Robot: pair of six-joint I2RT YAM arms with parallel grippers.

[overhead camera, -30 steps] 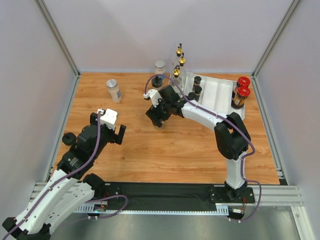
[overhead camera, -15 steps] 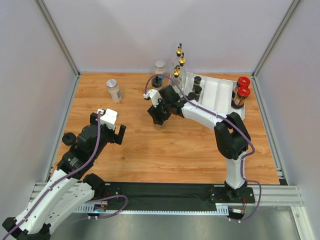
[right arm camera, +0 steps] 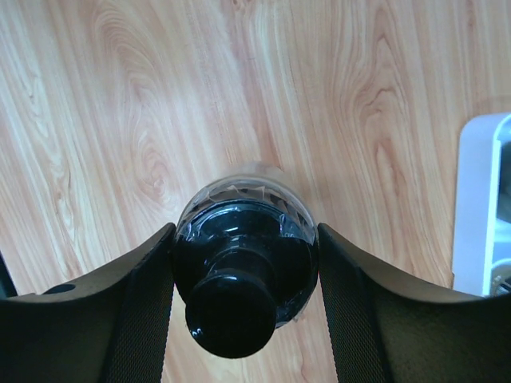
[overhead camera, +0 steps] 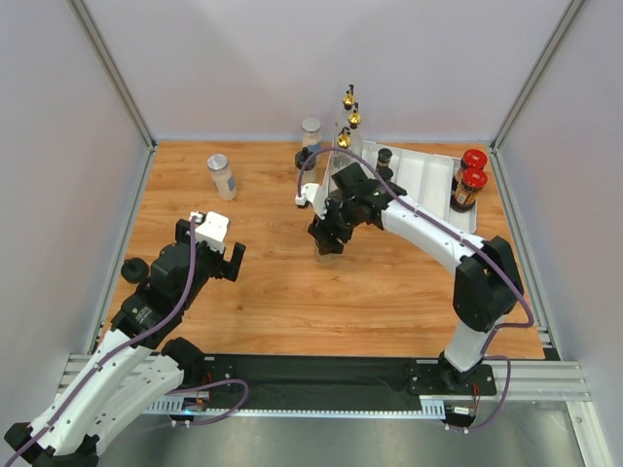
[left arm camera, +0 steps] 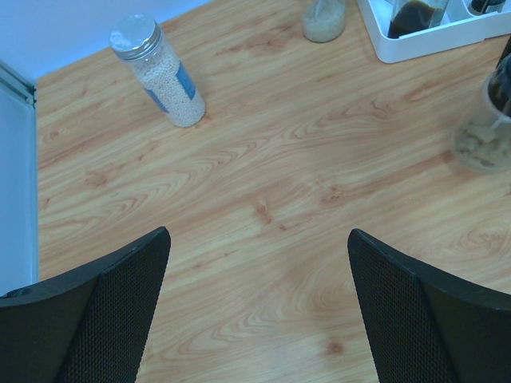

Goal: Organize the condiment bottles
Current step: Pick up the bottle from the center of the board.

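The right gripper [right arm camera: 246,235] is clamped on a small black-capped jar [right arm camera: 239,275], with one finger against each side of its clear body. The jar is near the middle of the table [overhead camera: 282,297], left of the white tray [overhead camera: 429,181]. The left gripper [left arm camera: 257,238] hangs at the near left, jaws wide apart and holding nothing.

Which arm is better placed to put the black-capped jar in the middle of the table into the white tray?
Right. The right gripper is closed on the jar, and the tray sits over on that side. The left gripper hangs open and empty, far off.
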